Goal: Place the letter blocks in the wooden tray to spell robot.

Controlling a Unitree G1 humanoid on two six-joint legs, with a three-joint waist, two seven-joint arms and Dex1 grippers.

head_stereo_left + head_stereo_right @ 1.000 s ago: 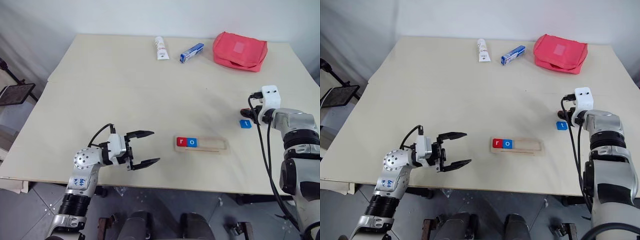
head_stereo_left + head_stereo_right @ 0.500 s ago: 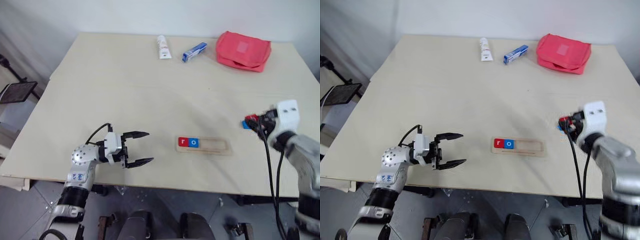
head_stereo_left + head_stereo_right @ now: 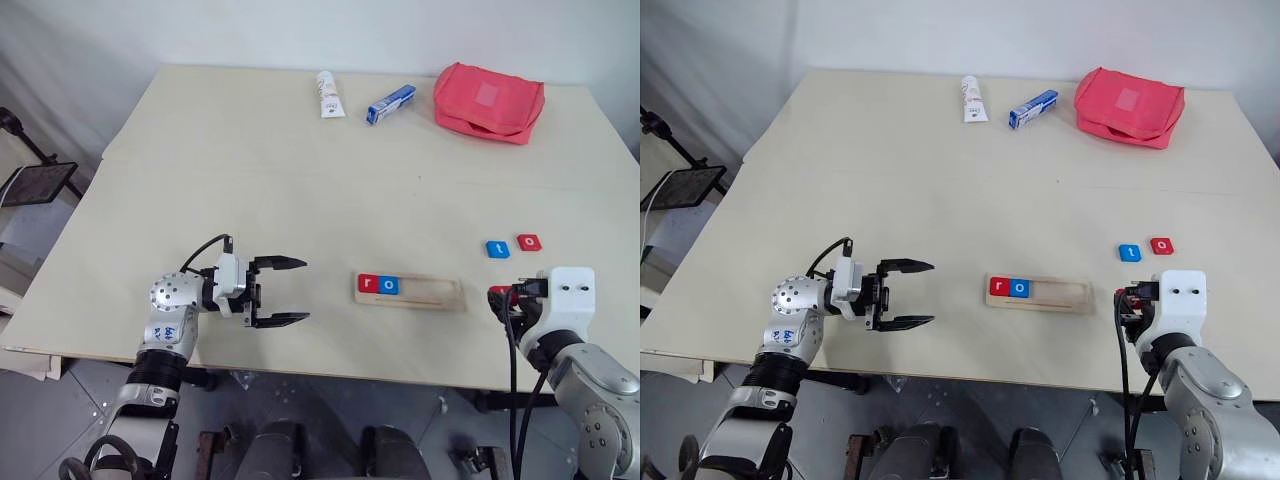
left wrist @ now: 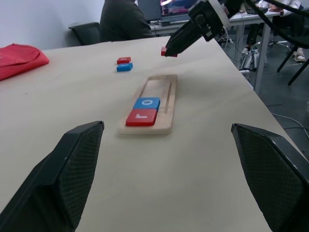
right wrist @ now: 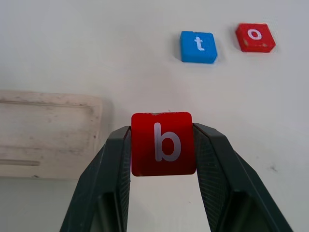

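Tray (image 3: pixel 410 291) holds r and o at its left end; right pincer (image 5: pixel 162 145) clamps the b tile (image 5: pixel 163 143) just off its right end for the third slot, while left pincer (image 3: pixel 283 292) waits wide open to the tray's left.

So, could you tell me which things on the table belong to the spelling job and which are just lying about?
Job:
- wooden tray holding red r and blue o
- red b, held in the right gripper
- blue t and red o, loose on the table

Lying about:
- red pouch
- white tube
- blue-and-white box
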